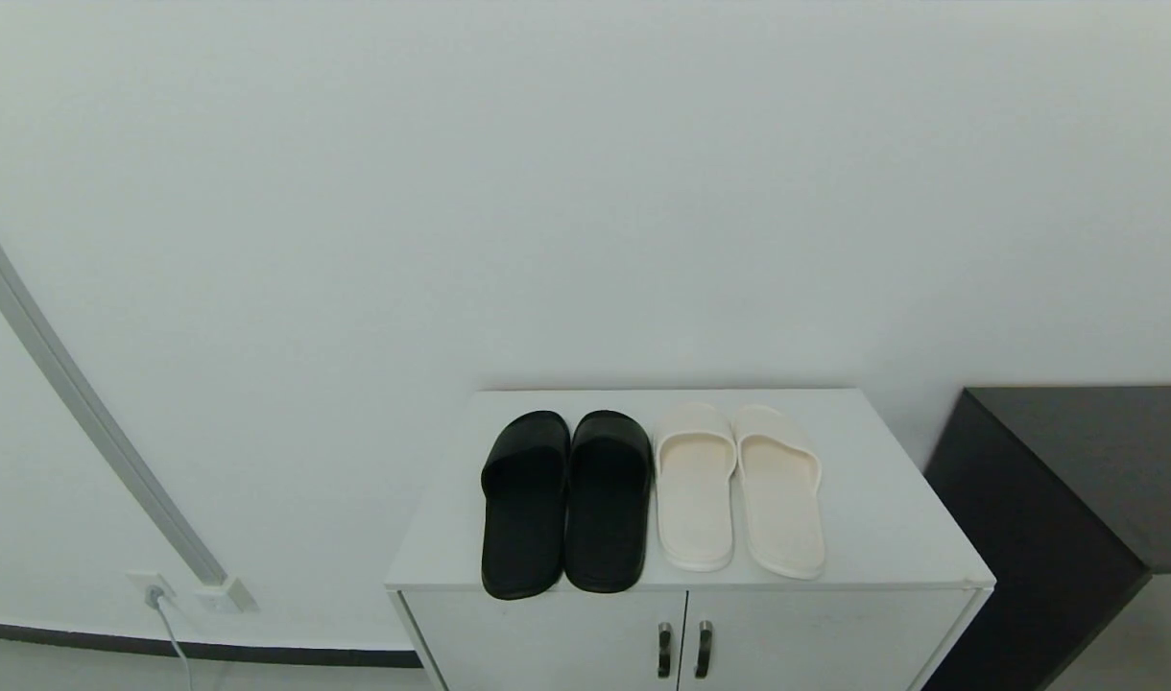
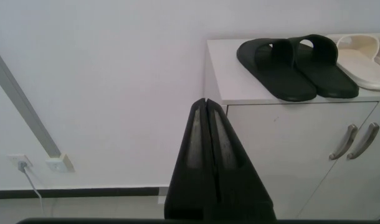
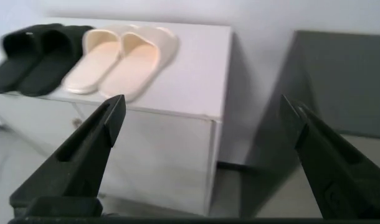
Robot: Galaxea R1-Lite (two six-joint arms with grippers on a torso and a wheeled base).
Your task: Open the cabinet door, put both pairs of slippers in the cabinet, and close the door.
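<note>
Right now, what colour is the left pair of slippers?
The left pair is black, clearest in the head view.

The left gripper has its two dark fingers pressed flat together, tips level; the right gripper has its fingers spread wide apart.

you're looking at a white cabinet set against the wall, its two doors shut and their handles side by side at the middle seam. on its flat top you have the black slippers toward the left and the cream slippers just beside them on the right. both pairs lie soles down, toes toward the wall, heels at the front edge.
</note>
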